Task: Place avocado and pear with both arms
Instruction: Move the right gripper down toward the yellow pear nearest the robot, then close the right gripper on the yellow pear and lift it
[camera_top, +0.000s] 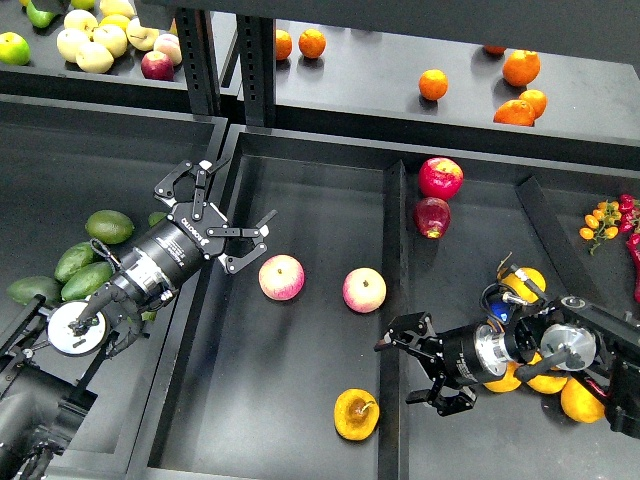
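Observation:
Several green avocados (110, 226) lie in the left bin, left of my left arm. My left gripper (222, 208) is open and empty, above the wall between the left bin and the centre tray (300, 190). A yellow-orange pear (357, 413) with a brown stem in a dark dimple lies at the front of the centre tray. My right gripper (406, 366) is open and empty, just right of that pear, over the wall of the right bin. More yellow pears (581, 400) lie behind the right arm, partly hidden by it.
Two pink-yellow apples (283, 277) (364, 290) lie mid-tray between the grippers. Two red apples (440, 177) sit at the back of the right bin. Oranges (433, 84) and pale apples (95, 55) lie on the back shelf. Small fruit (605, 220) lies at the right edge.

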